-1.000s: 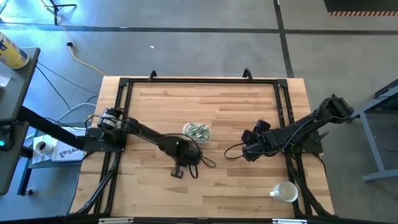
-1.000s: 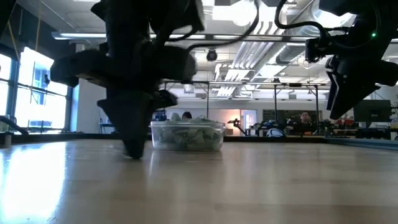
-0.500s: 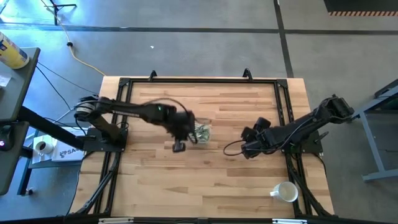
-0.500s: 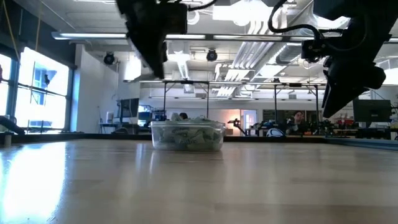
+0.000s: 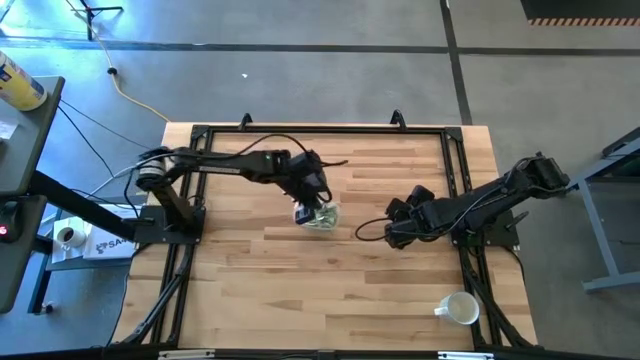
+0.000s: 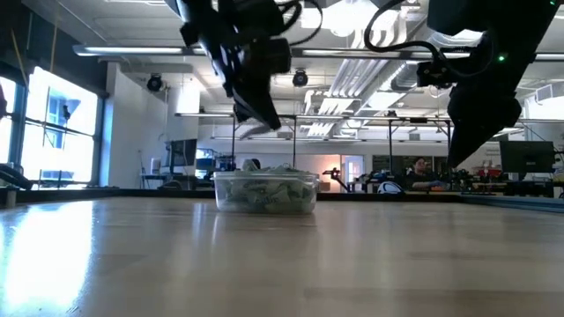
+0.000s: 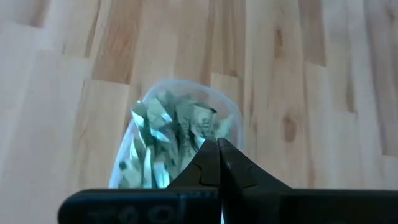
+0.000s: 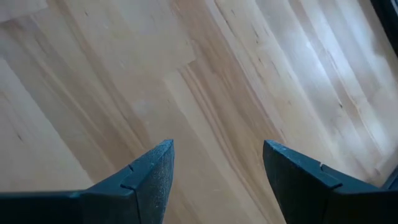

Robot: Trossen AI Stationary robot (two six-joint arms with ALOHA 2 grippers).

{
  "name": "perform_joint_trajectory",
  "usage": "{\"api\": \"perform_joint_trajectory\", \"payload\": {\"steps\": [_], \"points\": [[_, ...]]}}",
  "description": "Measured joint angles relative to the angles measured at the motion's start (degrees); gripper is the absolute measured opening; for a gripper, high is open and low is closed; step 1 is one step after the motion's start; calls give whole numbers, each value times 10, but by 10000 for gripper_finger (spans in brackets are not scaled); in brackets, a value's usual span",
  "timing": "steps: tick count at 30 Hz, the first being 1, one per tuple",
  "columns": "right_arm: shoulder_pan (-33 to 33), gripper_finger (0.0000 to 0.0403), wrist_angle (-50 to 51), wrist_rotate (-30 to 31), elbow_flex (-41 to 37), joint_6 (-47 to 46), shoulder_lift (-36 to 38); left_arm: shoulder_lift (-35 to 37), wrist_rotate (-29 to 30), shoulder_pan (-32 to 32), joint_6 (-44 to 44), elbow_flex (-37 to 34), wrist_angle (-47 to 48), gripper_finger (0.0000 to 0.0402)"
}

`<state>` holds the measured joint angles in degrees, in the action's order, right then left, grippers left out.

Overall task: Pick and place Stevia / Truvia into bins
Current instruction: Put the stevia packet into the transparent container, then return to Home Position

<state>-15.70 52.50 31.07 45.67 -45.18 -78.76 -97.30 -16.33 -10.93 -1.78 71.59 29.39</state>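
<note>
My left pincer [image 7: 217, 144] has swung up off the bench [image 5: 330, 290] and now hangs pinched closed over the clear bin [image 5: 322, 215], already heaped with Stevia packets [image 7: 168, 140]; whether it carries one I cannot tell. Farther off, my right pincer [image 8: 214, 165] waits open over bare wood.

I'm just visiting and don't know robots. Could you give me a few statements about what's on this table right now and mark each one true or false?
1. The clear container holds green and white packets. True.
2. The left tool hangs above the container with its fingers shut. True.
3. The right tool grips a packet. False: its fingers stand open over bare wood, holding nothing.
4. The white mug sits inside the container. False: it stands apart, near the table's corner by the right arm.
</note>
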Motion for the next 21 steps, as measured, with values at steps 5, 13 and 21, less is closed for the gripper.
{"api": "perform_joint_trajectory", "payload": {"steps": [5, 13, 21], "points": [[0, 236, 0, -12, 0, -9, 0, -31, -16, 1, -22, -6, -44, 31], [-1, 236, 0, -28, 0, -9, 0, -39, 17, 1, -78, -1, -57, 140], [-26, 236, 8, 5, 45, 5, 39, -7, 17, 21, -154, 56, 14, 257]]}}
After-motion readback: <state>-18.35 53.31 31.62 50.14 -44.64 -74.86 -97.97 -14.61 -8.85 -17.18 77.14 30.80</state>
